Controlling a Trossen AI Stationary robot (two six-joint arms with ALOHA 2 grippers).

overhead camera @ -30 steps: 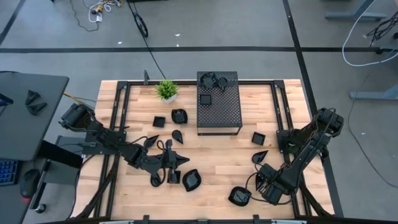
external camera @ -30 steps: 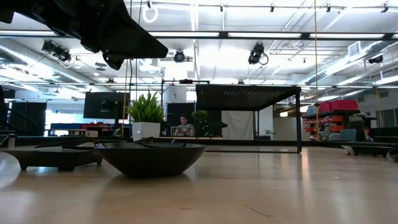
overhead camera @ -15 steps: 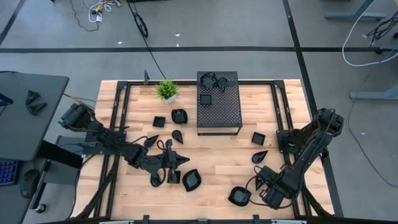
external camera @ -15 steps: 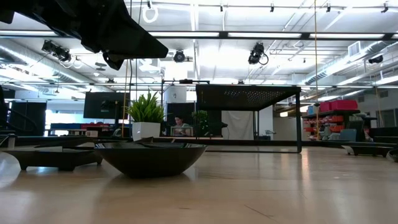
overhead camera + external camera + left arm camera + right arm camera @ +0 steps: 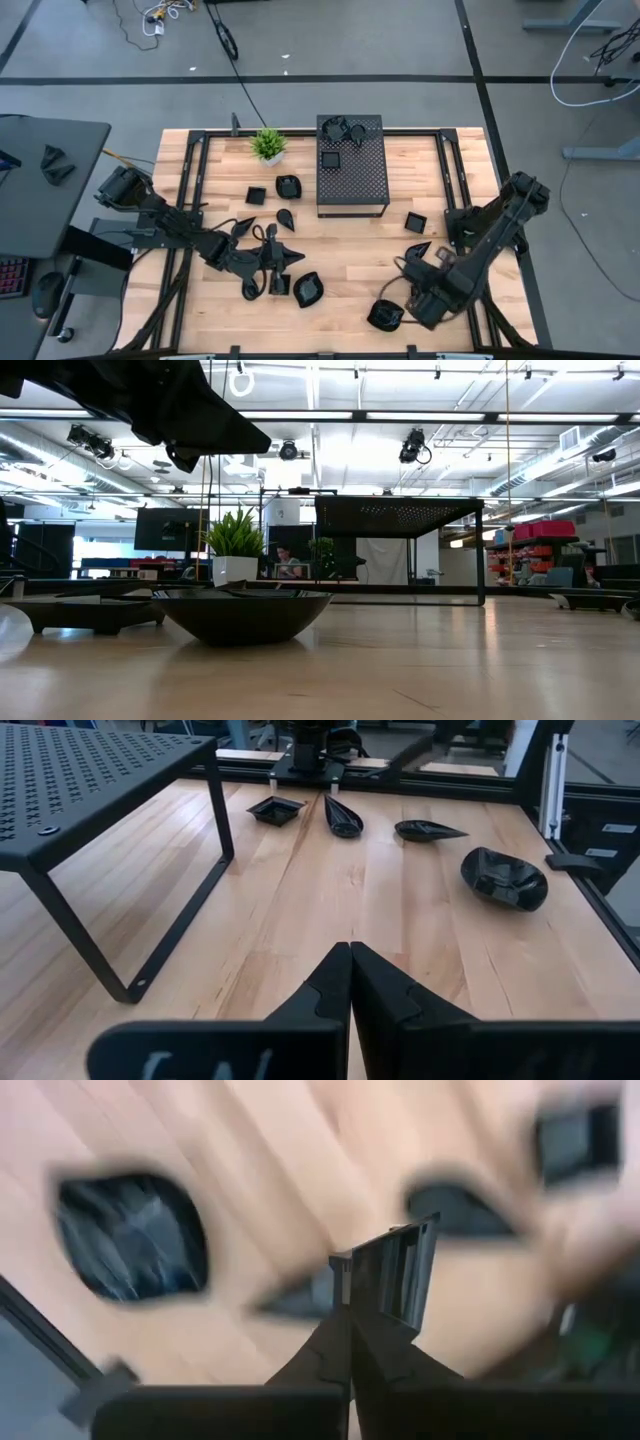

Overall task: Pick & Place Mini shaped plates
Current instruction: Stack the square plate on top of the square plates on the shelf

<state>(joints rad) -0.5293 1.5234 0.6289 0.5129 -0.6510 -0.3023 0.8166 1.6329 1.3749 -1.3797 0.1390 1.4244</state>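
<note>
Small glossy black mini plates lie scattered on the wooden table: a square one [image 5: 256, 195], a rounded one [image 5: 288, 186], a teardrop [image 5: 285, 217], a leaf shape [image 5: 308, 289], a square [image 5: 415, 221], a teardrop [image 5: 418, 251] and a rounded one [image 5: 385, 315]. More sit on top of the black perforated box [image 5: 352, 175]. My left gripper [image 5: 290, 258] [image 5: 350, 952] hovers shut over bare wood near the table's middle-left. My right gripper [image 5: 408, 292] [image 5: 350, 1285] is shut on a small square plate, well above the table near the near-right corner.
A green potted plant [image 5: 268, 144] stands at the far edge, left of the box. The box stands on thin legs [image 5: 215, 805] with open space beneath. Black frame rails [image 5: 190, 170] run along the table's sides. Bare wood lies between the two arms.
My right gripper has lifted a small square plate, swung a little toward the table's left and far side and turned at the wrist; it is still moving, as its wrist view is smeared. The left arm and all other plates have stayed where they were.
</note>
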